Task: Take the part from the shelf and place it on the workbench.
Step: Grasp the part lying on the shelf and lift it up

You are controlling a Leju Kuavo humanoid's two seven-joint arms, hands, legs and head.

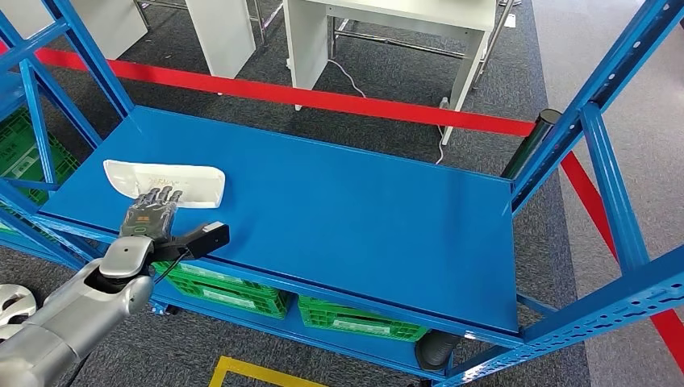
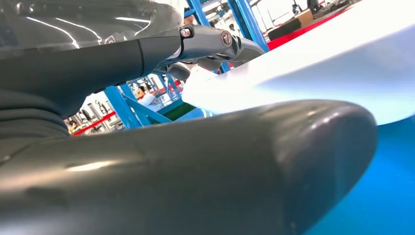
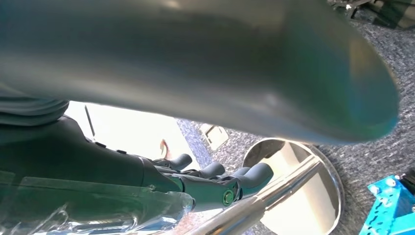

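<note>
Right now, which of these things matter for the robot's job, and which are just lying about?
For the job:
white part
blue shelf it lies on
left hand, fingers over the part

Lying about:
green crates below
red barrier belt
white furniture behind

It looked like a workshop or warehouse test floor. A blue steel rack (image 1: 323, 210) with perforated uprights filled most of the head view, its flat shelf spanning the middle of the frame. Green plastic crates (image 1: 359, 321) sat on the tier beneath, at lower centre, and more at the left edge. A red barrier belt ran above the grey carpet along the upper part of the frame, with yellow tape (image 1: 258, 373) at the bottom edge. White tables (image 1: 387, 32) on metal legs stood at upper centre.
</note>
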